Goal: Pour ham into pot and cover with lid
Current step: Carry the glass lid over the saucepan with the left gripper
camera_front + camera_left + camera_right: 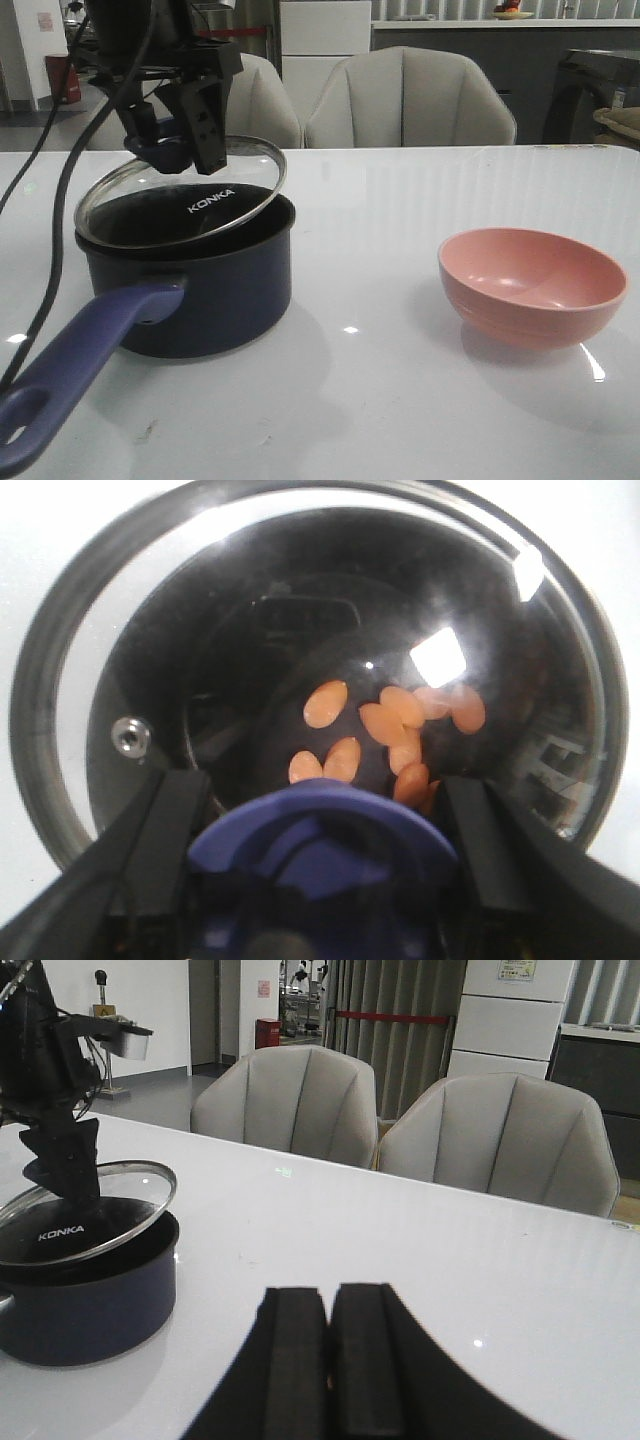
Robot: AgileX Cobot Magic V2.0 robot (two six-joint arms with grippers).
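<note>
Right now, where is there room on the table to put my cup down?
The biggest bare patch lies between the pot and the pink bowl. There is more bare table behind them, toward the chairs. The pot's side is crowded: the left gripper holds the lid tilted over it.

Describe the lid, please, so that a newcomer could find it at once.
On the white table, look left to the dark navy saucepan. Tilted on its rim is the round clear glass lid, its blue knob gripped by the left hand; only it bears white KONKA lettering.
</note>
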